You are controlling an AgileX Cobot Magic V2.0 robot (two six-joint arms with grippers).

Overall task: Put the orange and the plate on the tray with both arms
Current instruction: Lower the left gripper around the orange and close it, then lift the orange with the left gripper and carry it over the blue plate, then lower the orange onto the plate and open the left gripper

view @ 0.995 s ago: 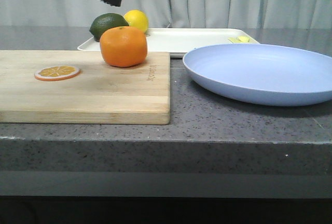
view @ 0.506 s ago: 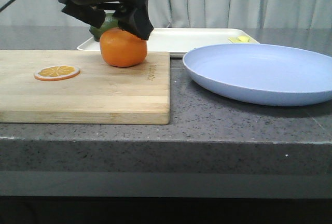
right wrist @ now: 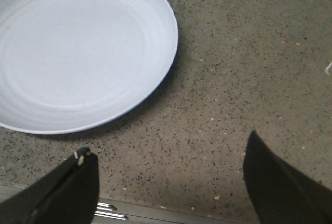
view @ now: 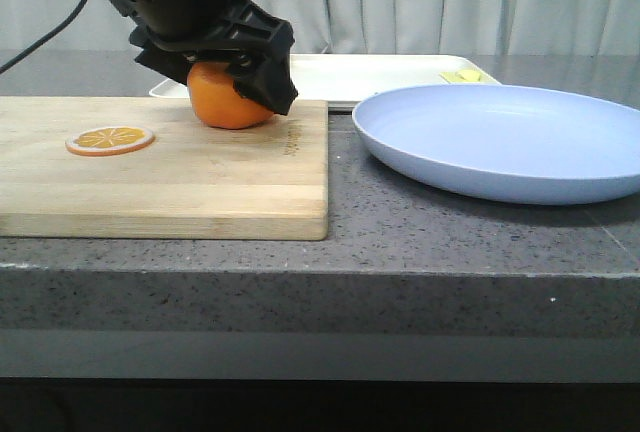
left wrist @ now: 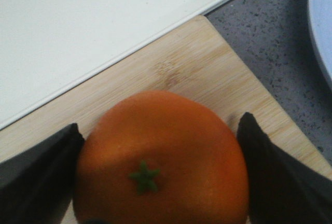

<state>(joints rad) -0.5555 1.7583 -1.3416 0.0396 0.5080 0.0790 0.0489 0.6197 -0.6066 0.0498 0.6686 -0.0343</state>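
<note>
One orange (view: 228, 97) is straddled by the left gripper (view: 215, 74), jaws spread at its sides, on the cutting board (view: 160, 167) beside one orange slice (view: 110, 139), near one plate (view: 500, 137) and one tray (view: 380, 72), while the right gripper (right wrist: 171, 182) is held wide open, empty.

Grey speckled counter (view: 420, 242) carries wooden cutting board (view: 200, 177), lavender plate (view: 500, 137), cream tray (view: 380, 74) behind.

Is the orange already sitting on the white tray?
No, the orange rests on the wooden cutting board, in front of the tray.
</note>
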